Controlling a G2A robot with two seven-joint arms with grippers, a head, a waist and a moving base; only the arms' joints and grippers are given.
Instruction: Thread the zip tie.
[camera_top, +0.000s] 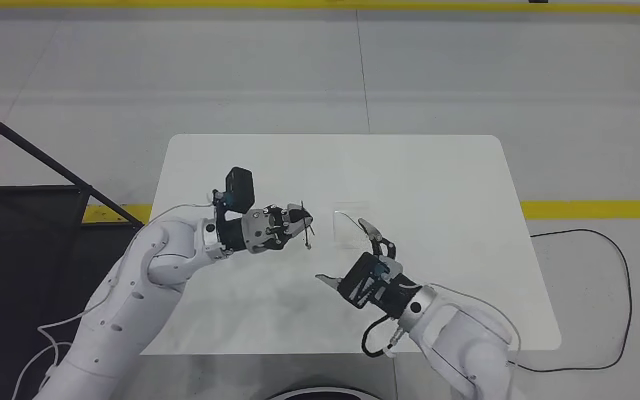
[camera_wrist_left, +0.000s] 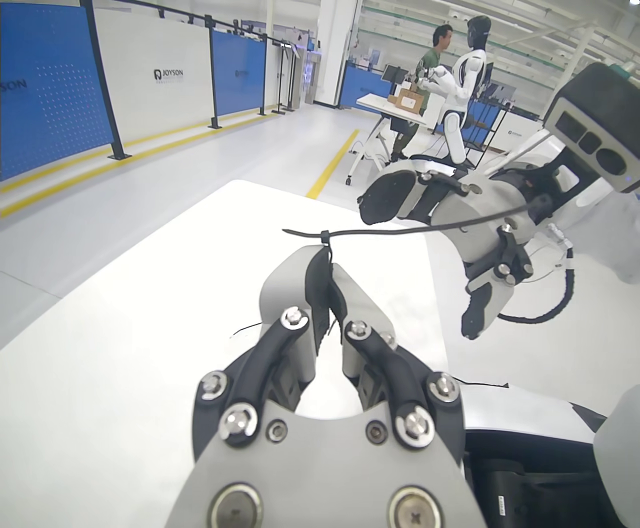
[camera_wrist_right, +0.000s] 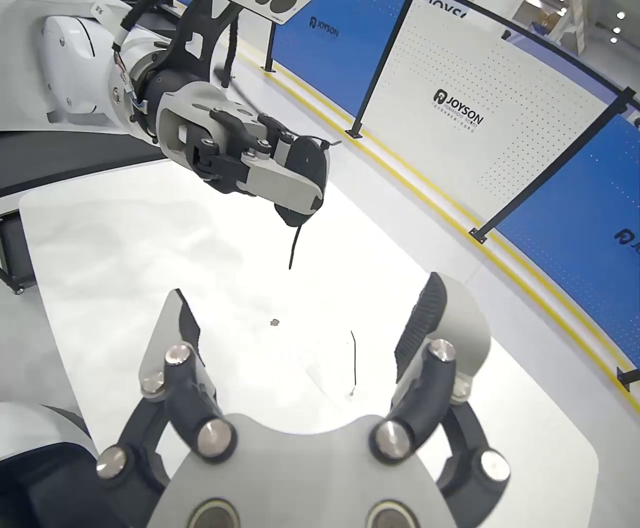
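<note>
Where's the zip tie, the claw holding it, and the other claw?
zip tie (camera_wrist_left: 325, 235), left wrist view, on its small head.
left gripper (camera_wrist_left: 328, 270), left wrist view, between its shut fingertips, which hold the tie.
right gripper (camera_wrist_right: 305, 290), right wrist view, between its open fingertips.

zip tie (camera_wrist_left: 325, 235) | mid-length hidden inside left gripper (camera_wrist_left: 327, 287) jaws | threading too small to tell, top view

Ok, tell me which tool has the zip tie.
The left tool, shut on the zip tie; the right tool stands open and empty.
</note>
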